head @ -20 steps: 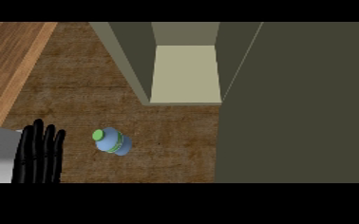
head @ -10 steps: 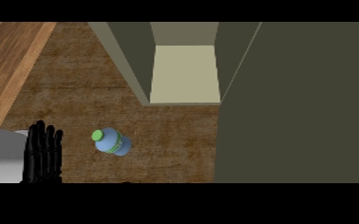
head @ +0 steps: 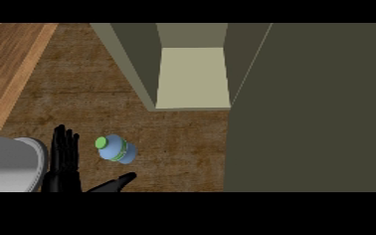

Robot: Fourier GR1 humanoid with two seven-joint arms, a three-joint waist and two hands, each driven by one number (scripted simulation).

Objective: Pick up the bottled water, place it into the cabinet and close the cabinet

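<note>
Blue bottled water [head: 116, 149] stands outside the cabinet [head: 192, 77], apparently untouched beside the spread-fingered left hand [head: 64, 172].

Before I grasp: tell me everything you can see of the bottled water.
The bottled water is a short pale-blue bottle with a green cap and a green band round its body. It apparently stands upright on the wooden counter, left of and nearer than the open cabinet. The left hand is open beside it, not touching.

Dark wood counter [head: 183, 144]; lighter wood strip [head: 18, 55] far left.
</note>
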